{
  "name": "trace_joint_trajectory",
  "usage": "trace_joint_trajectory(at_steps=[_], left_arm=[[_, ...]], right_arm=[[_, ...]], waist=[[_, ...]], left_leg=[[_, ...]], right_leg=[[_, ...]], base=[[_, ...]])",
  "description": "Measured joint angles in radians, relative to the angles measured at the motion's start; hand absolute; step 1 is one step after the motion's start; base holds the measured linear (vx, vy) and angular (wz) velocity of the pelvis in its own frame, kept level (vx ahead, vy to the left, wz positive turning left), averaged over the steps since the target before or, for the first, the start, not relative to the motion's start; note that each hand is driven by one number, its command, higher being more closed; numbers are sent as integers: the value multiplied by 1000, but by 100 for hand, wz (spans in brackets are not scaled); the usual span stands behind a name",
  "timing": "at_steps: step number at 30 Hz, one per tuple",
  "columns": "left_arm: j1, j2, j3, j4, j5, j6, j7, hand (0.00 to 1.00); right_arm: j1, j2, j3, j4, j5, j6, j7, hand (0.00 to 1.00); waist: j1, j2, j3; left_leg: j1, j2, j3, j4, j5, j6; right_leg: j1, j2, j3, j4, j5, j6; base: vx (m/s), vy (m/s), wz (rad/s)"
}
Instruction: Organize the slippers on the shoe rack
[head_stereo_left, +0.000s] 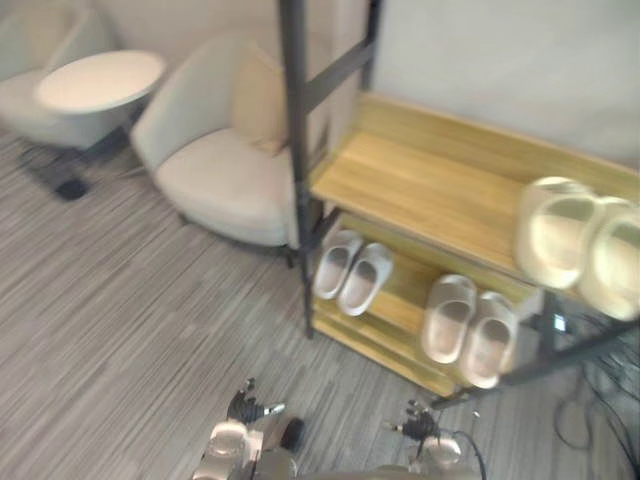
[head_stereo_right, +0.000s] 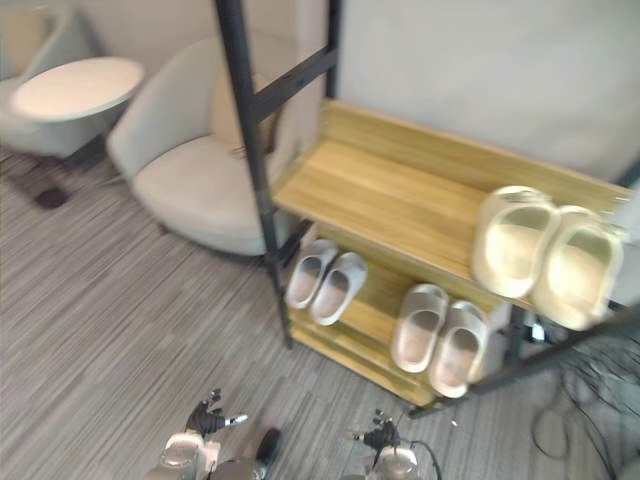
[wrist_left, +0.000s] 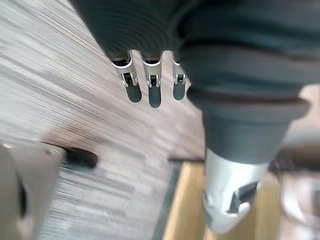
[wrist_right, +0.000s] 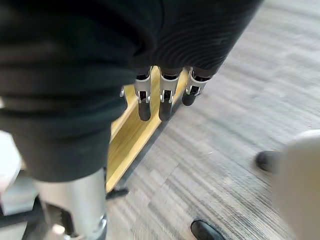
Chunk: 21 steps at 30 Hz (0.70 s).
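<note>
Chunky rounded slippers (head_stereo_left: 556, 238) — smooth wooden shoe rack (head_stereo_left: 420, 180)

The left robot hand (wrist_left: 151, 82) has slim silver fingers (wrist_left: 128, 79) that end in rounded dark tips, each with a small black slot in the metal. A dark ribbed cover (wrist_left: 145, 25) wraps its back and wrist. Its thumb (wrist_left: 231, 195) is a broader silver-grey piece. The right robot hand (wrist_right: 166, 97) looks the same, with silver fingers, dark tips and a black ribbed cover.
</note>
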Motion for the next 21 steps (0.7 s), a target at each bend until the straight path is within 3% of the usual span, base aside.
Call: trace_joint_trajectory(at_steps=[1,2,3,4,5,7,8,9,11,12,13,14,16,17,18,19,21], left_arm=[[8,-6,0,0,-11,0,0,0],[18,-12,0,-2,-16,0,0,0],[21,-12,0,-6,-16,1,0,0],[12,-13,5,-6,-15,3,0,0],[-9,-10,17,-29,-10,5,-1,0],[-6,-20,19,-46,-6,1,0,0],[-3,-39,17,-43,-4,2,0,0],[-5,-54,16,-36,2,2,-1,0],[-17,-55,-1,-36,15,-1,-1,0],[-14,-50,-6,-30,16,2,-1,0],[-17,-33,-5,-23,16,1,-1,0],[-14,-28,-2,-5,16,3,1,0],[7,-26,18,2,16,3,2,0],[13,-21,18,7,15,4,2,0],[13,-13,16,9,15,4,2,0],[12,-12,16,23,16,3,2,0],[17,-12,18,23,15,4,3,0]], right_arm=[[-13,-6,-1,0,0,-3,-1,0],[-23,-3,-12,-3,-1,-8,-6,0],[-27,4,-23,-4,-1,-9,-7,0],[-37,20,-32,-4,-1,-12,-8,0],[-43,31,-45,-6,-1,-14,-10,0],[-11,33,-45,-17,-3,-13,-12,0],[21,30,-46,-50,-5,-13,-17,0],[34,27,-51,-64,-12,-10,-23,0],[41,35,-70,-62,-20,8,-25,0],[45,45,-66,-66,-21,5,-25,0],[33,56,-66,-68,-21,3,-26,0],[19,55,-68,-64,-22,4,-26,0],[0,57,-58,-59,-23,0,-25,0],[-10,57,-48,-49,-23,0,-25,0],[-19,57,-39,-36,-23,7,-25,0],[-2,62,-23,-36,-23,6,-22,0],[30,63,-26,-42,-22,5,-18,0]], waist=[[2,9,6],[3,19,11],[4,10,16],[-1,-18,35],[-1,-44,52],[-3,-54,54],[-7,-19,36],[-26,18,34],[-41,10,41],[-40,4,40],[-37,-21,45],[-34,-23,45],[-25,-18,47],[-25,-21,52],[-27,-25,59],[-34,-22,65],[-44,-22,65]], left_leg=[[-10,11,27,-13,24,6],[-21,32,140,-30,50,59],[-38,45,242,-22,-2,111],[-88,56,369,73,-73,142],[-150,77,522,268,-120,145],[-168,155,720,532,-210,146],[-153,231,820,624,-288,172],[-153,242,883,605,-309,178],[-112,188,870,467,-290,207],[-81,144,829,358,-277,187],[-76,96,802,313,-246,182],[-73,72,773,288,-235,186],[-76,74,775,332,-293,201],[-60,57,766,334,-300,202],[-33,36,752,319,-299,203],[-2,14,707,281,-289,191],[30,-15,644,212,-280,177]], right_leg=[[3,11,-36,-2,3,-5],[8,25,-84,-2,9,-15],[5,21,-122,-17,17,-31],[7,2,-168,-29,20,-37],[9,-32,-225,-19,21,-38],[10,-46,-300,5,21,-38],[10,-34,-350,26,16,-34],[5,-18,-385,67,10,-27],[-33,-40,-390,132,-9,-25],[-25,-16,-372,42,-2,-26],[-24,-25,-370,2,21,-18],[-21,-50,-399,24,26,-6],[-45,-98,-404,178,-5,15],[-79,-147,-387,315,-14,16],[-142,-199,-327,491,16,-30],[-226,-175,-182,595,8,-22],[-262,-128,-109,553,-16,14]], base=[[-119,-189,105],[-107,-110,105],[-112,-82,114],[-126,-81,117],[-103,-107,120],[-8,-55,95],[94,63,112],[129,113,151],[12,111,178],[-95,117,163],[-167,140,149],[-134,96,102],[-80,108,46],[-60,161,33],[-56,182,62],[-5,143,95],[64,50,100]])
